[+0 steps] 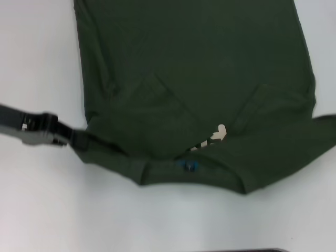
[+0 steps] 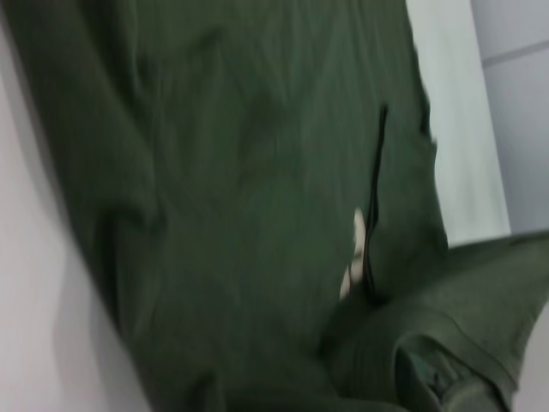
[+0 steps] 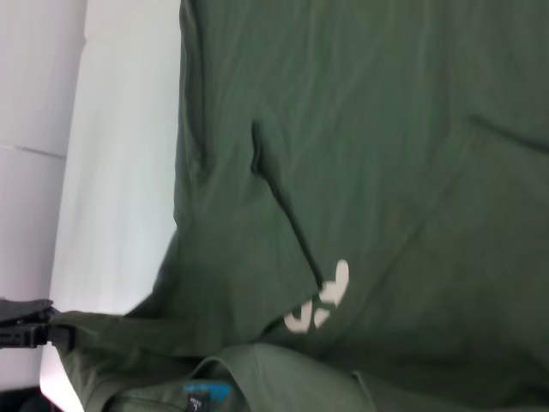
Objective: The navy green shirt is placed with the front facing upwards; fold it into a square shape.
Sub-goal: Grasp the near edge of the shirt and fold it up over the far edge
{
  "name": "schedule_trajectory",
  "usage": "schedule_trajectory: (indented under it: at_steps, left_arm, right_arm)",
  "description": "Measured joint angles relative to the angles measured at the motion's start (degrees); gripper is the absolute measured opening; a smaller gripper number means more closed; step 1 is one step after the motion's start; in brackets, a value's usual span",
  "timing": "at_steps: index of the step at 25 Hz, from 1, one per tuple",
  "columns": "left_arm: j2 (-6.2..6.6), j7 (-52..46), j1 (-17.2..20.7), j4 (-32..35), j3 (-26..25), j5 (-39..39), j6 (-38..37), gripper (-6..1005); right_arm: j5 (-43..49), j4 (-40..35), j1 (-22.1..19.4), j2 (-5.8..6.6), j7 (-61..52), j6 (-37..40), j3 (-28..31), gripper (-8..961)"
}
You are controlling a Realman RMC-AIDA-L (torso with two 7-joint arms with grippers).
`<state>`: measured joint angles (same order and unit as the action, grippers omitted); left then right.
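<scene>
My left gripper (image 1: 79,139) — lower left of the frame — is clamped on the shirt (image 1: 199,79) shoulder; soft, limp cloth — best taken by its edges.

My left wrist camera showed the navy green shirt (image 2: 249,197) rumpled, cream lettering (image 2: 354,254) peeking beside a fold.

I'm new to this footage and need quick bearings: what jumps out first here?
A dark olive navy green shirt fills most of the white table, both sides folded inward so only a scrap of cream lettering shows near the collar. The left gripper reaches in at the shirt's left shoulder edge.
</scene>
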<state>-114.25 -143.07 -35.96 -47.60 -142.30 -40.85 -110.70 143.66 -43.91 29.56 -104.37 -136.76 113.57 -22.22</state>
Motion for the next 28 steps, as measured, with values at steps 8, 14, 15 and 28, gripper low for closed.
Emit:
schedule_trajectory:
  at_steps: [8, 14, 15, 28]
  left_arm:
    - [-0.85, -2.7, -6.8, 3.4, -2.5, -1.1, 15.0, 31]
    - [-2.88, -3.2, -12.5, 6.6, -0.7, -1.1, 25.4, 31]
    - [-3.06, -3.3, -13.4, 7.0, -0.5, -1.1, 26.9, 31]
    - [-4.78, -4.8, -18.7, 8.2, 1.1, -1.1, 43.2, 30]
  right_arm:
    - [-5.3, 0.0, 1.5, 1.42, -1.6, -3.4, 2.7, 50]
    - [-8.2, 0.6, 3.2, 0.75, -1.9, -9.5, 2.8, 51]
    - [-8.9, 0.6, 3.3, 0.62, -2.0, -10.4, 2.8, 51]
    - [-14.1, 0.7, 6.4, -1.41, 1.5, -22.2, -0.1, 51]
